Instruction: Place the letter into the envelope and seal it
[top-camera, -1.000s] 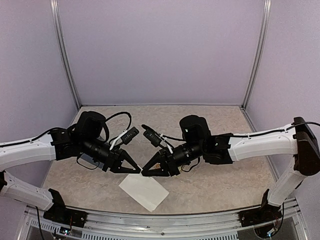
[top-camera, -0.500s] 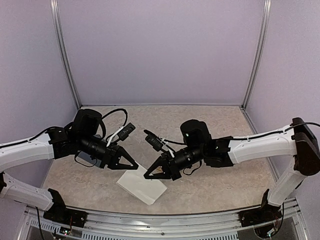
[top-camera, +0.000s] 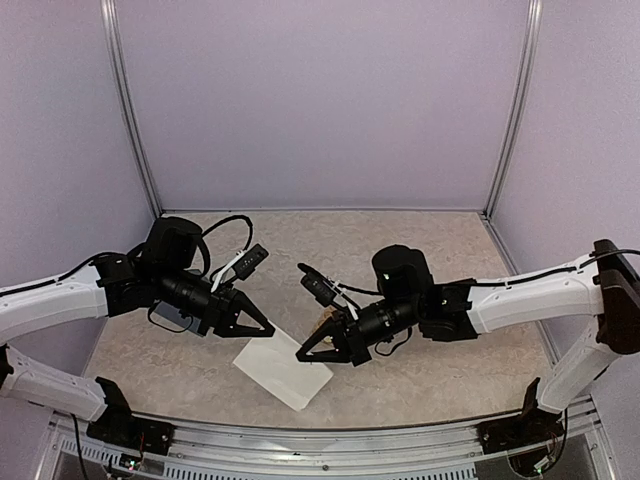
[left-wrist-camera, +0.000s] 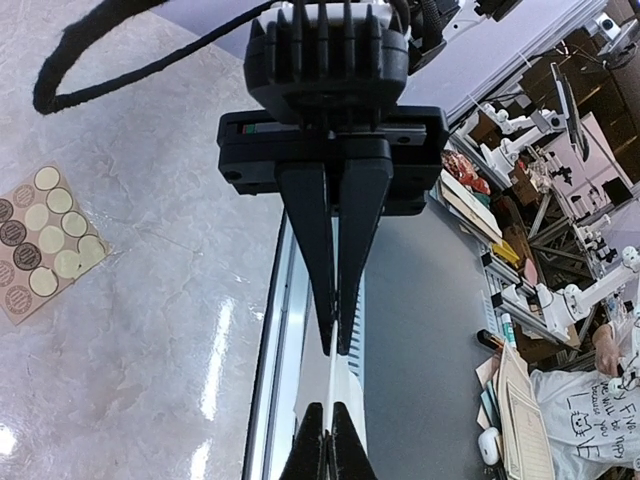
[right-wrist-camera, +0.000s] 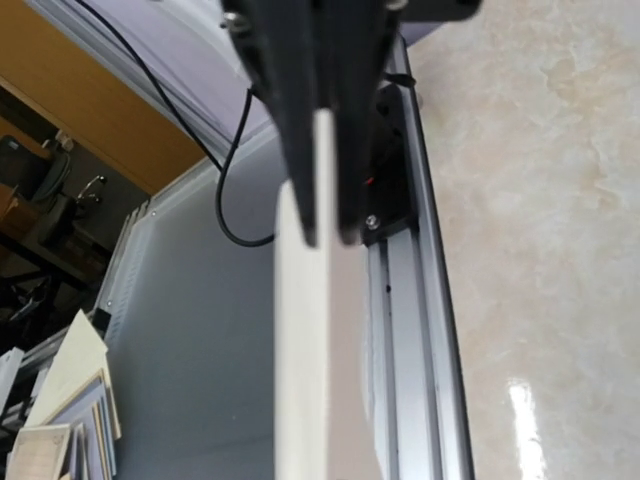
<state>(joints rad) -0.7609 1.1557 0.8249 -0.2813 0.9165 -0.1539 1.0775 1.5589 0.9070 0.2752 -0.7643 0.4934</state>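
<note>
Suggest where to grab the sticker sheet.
Probably a corner margin of the sticker sheet, clear of the stickers, coming down from above at a shallow slant. It lies flat on the table, so only a lifted edge can be pinched.

Only lettering in sight is dark handwritten-style print on a white T-shirt (left-wrist-camera: 585, 425), far right bg of left wrist view. It's too small & blurred to read w/ certainty. Sticker sheet (left-wrist-camera: 45, 245), left: dots show no legible marks.

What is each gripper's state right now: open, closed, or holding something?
Left gripper: closed on the letter.
Right gripper: closed on the same letter.
</note>
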